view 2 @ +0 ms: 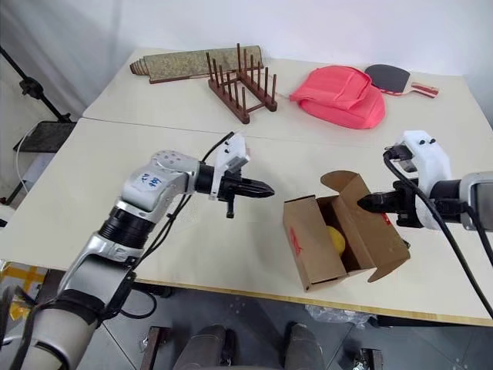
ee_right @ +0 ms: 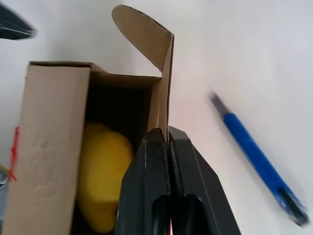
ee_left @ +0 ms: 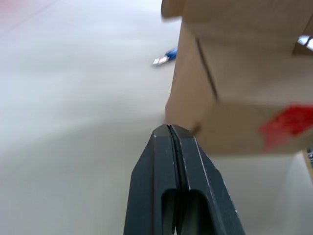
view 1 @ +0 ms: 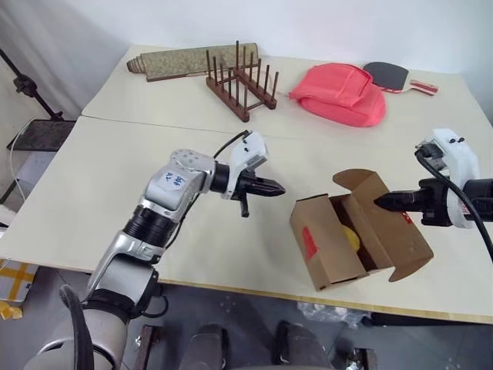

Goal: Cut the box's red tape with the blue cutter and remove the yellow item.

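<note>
While shut, left gripper near level, right tilted down.

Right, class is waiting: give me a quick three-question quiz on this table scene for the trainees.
1. Fill in: the blue cutter lies on the ____.
2. True or false: the box is closed.
3. What is inside the box? A) a yellow item B) the blue cutter C) nothing

Key: 1 table; 2 false; 3 A
</note>
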Action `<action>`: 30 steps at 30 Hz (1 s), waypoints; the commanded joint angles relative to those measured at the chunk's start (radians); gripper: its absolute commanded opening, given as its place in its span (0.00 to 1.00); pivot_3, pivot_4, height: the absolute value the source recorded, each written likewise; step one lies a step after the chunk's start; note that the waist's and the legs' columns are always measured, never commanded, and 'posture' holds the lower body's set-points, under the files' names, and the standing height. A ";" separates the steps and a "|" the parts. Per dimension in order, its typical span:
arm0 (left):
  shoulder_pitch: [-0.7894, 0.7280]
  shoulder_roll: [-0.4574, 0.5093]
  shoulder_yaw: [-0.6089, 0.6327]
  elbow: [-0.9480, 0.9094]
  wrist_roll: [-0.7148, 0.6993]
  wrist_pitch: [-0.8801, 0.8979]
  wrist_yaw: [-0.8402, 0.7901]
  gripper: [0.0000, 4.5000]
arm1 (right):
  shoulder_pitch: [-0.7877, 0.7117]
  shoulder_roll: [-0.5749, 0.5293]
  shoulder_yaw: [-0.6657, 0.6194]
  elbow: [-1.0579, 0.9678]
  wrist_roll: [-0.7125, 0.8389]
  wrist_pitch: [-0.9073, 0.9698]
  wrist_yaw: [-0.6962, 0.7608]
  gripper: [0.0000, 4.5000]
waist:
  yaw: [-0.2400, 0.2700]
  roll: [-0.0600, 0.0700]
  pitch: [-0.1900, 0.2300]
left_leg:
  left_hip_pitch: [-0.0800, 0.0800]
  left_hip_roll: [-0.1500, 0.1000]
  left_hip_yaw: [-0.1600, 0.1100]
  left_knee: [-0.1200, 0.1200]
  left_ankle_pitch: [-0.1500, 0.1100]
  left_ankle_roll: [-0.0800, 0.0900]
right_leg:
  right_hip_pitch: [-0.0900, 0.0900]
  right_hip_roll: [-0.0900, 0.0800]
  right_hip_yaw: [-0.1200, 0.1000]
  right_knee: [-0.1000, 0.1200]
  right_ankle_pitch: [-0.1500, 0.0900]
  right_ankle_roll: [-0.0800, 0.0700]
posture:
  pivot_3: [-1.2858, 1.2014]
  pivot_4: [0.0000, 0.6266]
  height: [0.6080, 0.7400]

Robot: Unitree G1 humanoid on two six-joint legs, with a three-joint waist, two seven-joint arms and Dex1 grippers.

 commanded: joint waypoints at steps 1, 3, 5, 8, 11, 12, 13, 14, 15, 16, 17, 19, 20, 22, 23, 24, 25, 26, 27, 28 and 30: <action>-0.056 -0.025 0.049 -0.020 -0.037 -0.010 -0.020 0.00 | -0.014 -0.001 -0.006 -0.021 0.016 -0.042 0.008 0.00 | 0.002 0.000 0.000 | 0.000 0.000 0.000 0.000 0.000 0.000 | 0.000 0.000 0.000 0.000 0.000 0.000 | 0.52 0.24 1.00; -0.073 -0.044 0.069 -0.048 -0.078 0.035 -0.034 0.00 | -0.012 0.016 0.004 -0.021 0.016 -0.053 0.001 0.00 | 0.002 0.000 0.000 | 0.000 0.000 0.000 0.000 0.000 0.000 | 0.000 0.000 0.000 0.000 0.000 0.000 | 0.52 0.24 1.00; -0.072 -0.048 0.051 -0.082 -0.084 0.060 -0.057 0.00 | -0.010 0.027 0.013 -0.022 0.016 -0.057 -0.004 0.00 | 0.004 0.000 0.000 | 0.000 0.000 0.000 0.000 0.000 0.000 | 0.000 0.000 0.000 0.000 0.000 0.000 | 0.52 0.24 1.00; -0.052 -0.046 0.022 -0.135 -0.090 0.094 -0.079 0.00 | -0.019 0.032 0.021 -0.018 0.016 -0.057 -0.008 0.00 | 0.006 0.000 0.000 | 0.000 0.000 0.000 0.000 0.000 0.000 | 0.000 0.000 0.000 0.000 0.000 0.000 | 0.52 0.24 1.00; -0.025 -0.026 -0.012 -0.199 -0.107 0.149 -0.114 0.00 | -0.030 0.032 0.025 -0.011 0.016 -0.054 -0.007 0.00 | 0.009 0.000 0.000 | 0.000 0.000 0.000 0.000 0.000 0.000 | 0.000 0.000 0.000 0.000 0.000 0.000 | 0.52 0.24 1.00; -0.014 -0.013 -0.030 -0.215 -0.098 0.151 -0.127 0.00 | -0.036 0.034 0.028 -0.008 0.016 -0.053 -0.010 0.00 | 0.009 0.000 0.000 | 0.000 0.000 0.000 0.000 0.000 0.000 | 0.000 0.000 0.000 -0.001 0.001 0.000 | 0.52 0.24 1.00; -0.005 -0.003 -0.043 -0.225 -0.093 0.158 -0.135 0.00 | -0.041 0.036 0.030 -0.005 0.016 -0.052 -0.012 0.00 | 0.009 0.000 0.000 | 0.000 0.000 0.000 0.000 0.000 0.000 | 0.000 0.000 0.000 -0.001 0.000 0.000 | 0.52 0.24 1.00; 0.001 0.007 -0.053 -0.232 -0.091 0.167 -0.140 0.00 | -0.044 0.040 0.031 -0.003 0.016 -0.053 -0.015 0.00 | 0.009 0.000 0.000 | 0.000 0.000 0.000 0.000 0.000 0.000 | 0.000 0.000 0.000 -0.001 0.000 0.000 | 0.52 0.24 1.00; 0.006 0.016 -0.062 -0.238 -0.084 0.161 -0.144 0.00 | -0.046 0.046 0.030 0.000 0.016 -0.055 -0.026 0.00 | 0.009 0.000 0.000 | 0.000 0.000 0.000 0.000 0.000 0.000 | 0.000 0.000 0.000 -0.001 0.001 0.000 | 0.52 0.24 1.00; 0.008 0.021 -0.070 -0.236 -0.074 0.154 -0.142 0.00 | -0.051 0.055 0.031 0.006 0.016 -0.057 -0.040 0.00 | 0.008 0.000 0.000 | 0.000 0.000 0.000 0.000 0.000 0.000 | 0.000 0.000 0.000 -0.001 0.001 0.000 | 0.52 0.24 1.00; 0.009 0.027 -0.081 -0.233 -0.061 0.140 -0.141 0.00 | -0.060 0.066 0.033 0.013 0.016 -0.057 -0.054 0.00 | 0.008 0.000 0.000 | 0.000 0.000 0.000 0.000 0.000 0.000 | 0.000 0.000 0.000 -0.001 0.001 0.000 | 0.52 0.24 1.00; 0.010 0.037 -0.109 -0.215 -0.020 0.102 -0.132 0.00 | -0.076 0.080 0.036 0.021 0.016 -0.053 -0.069 0.00 | 0.009 0.000 0.000 | 0.000 0.000 0.000 0.001 0.000 0.000 | 0.000 0.000 0.000 -0.001 0.001 0.000 | 0.52 0.24 1.00; 0.011 0.041 -0.119 -0.209 -0.006 0.088 -0.131 0.00 | -0.081 0.085 0.036 0.022 0.016 -0.050 -0.073 0.00 | 0.010 0.000 0.000 | 0.000 0.000 0.000 0.001 0.000 0.000 | 0.000 0.000 0.000 -0.001 0.001 0.000 | 0.52 0.24 1.00; 0.014 0.045 -0.136 -0.192 0.023 0.057 -0.127 0.00 | -0.085 0.090 0.034 0.022 0.016 -0.045 -0.071 0.00 | 0.011 0.000 0.000 | -0.001 0.000 0.000 0.001 0.000 0.000 | 0.000 0.000 0.000 -0.001 0.001 0.000 | 0.52 0.24 1.00; 0.019 0.052 -0.156 -0.182 0.047 0.033 -0.133 0.00 | -0.087 0.083 0.033 0.020 0.016 -0.039 -0.059 0.00 | 0.011 0.000 0.000 | -0.001 0.000 0.000 0.001 0.000 0.000 | 0.000 0.000 0.000 -0.001 0.001 0.000 | 0.52 0.24 1.00; 0.024 0.058 -0.169 -0.176 0.068 0.012 -0.136 0.00 | -0.088 0.076 0.031 0.018 0.016 -0.034 -0.046 0.00 | 0.011 0.000 0.000 | -0.001 0.000 0.000 0.001 0.000 0.000 | 0.000 0.000 0.000 -0.001 0.001 0.000 | 0.52 0.24 1.00; 0.028 0.065 -0.181 -0.171 0.087 -0.007 -0.138 0.00 | -0.088 0.067 0.030 0.014 0.016 -0.029 -0.031 0.00 | 0.012 0.000 0.000 | -0.001 0.000 0.000 0.001 0.000 0.000 | 0.000 0.000 0.000 -0.001 0.001 0.000 | 0.52 0.24 1.00; 0.033 0.075 -0.191 -0.169 0.103 -0.024 -0.143 0.00 | -0.088 0.055 0.030 0.011 0.016 -0.023 -0.015 0.00 | 0.012 0.000 0.000 | 0.000 0.000 0.000 0.001 0.000 0.000 | 0.000 0.000 0.000 -0.001 0.001 0.000 | 0.52 0.24 1.00; 0.035 0.080 -0.196 -0.168 0.112 -0.036 -0.147 0.00 | -0.087 0.048 0.030 0.009 0.016 -0.021 -0.005 0.00 | 0.012 0.001 0.000 | 0.000 0.000 0.000 0.001 0.000 0.000 | 0.001 0.000 0.000 -0.001 0.001 0.000 | 0.52 0.24 1.00; 0.038 0.087 -0.199 -0.168 0.118 -0.044 -0.150 0.00 | -0.086 0.038 0.030 0.006 0.016 -0.018 0.010 0.00 | 0.012 0.001 0.000 | 0.000 0.000 0.000 0.001 0.000 0.000 | 0.001 0.000 0.000 -0.001 0.001 0.000 | 0.52 0.24 1.00; 0.045 0.124 -0.217 -0.163 0.158 -0.083 -0.156 0.00 | -0.078 -0.020 0.025 -0.007 0.016 0.004 0.096 0.00 | 0.013 0.001 0.000 | 0.001 0.000 0.000 0.001 0.000 0.000 | 0.003 0.000 0.000 -0.001 0.001 0.000 | 0.52 0.24 1.00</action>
